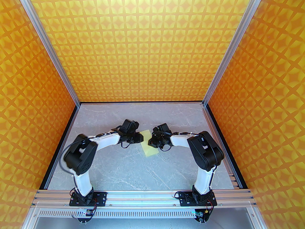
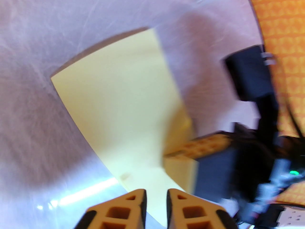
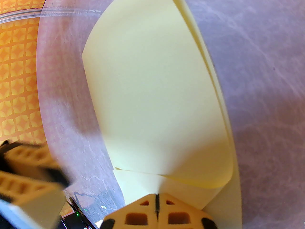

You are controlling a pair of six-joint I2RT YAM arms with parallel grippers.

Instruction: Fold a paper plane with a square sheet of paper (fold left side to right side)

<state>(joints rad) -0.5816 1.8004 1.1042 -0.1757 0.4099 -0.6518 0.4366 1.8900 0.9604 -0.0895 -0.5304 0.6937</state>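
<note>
Square sheet of paper (image 1: 150, 149), doubled over, long axis near-to-far.

The square sheet of paper (image 1: 151, 150) is pale yellow, the tabletop (image 1: 133, 170) grey-marbled, the walls (image 1: 152, 44) orange with yellow diamonds.

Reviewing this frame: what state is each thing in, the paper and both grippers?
Pale yellow square sheet of paper: folded over on itself, top layer bowed, not pressed flat.
Left gripper: jaws slightly apart at the paper's edge.
Right gripper: shut, apparently pinching the paper's edge.
</note>
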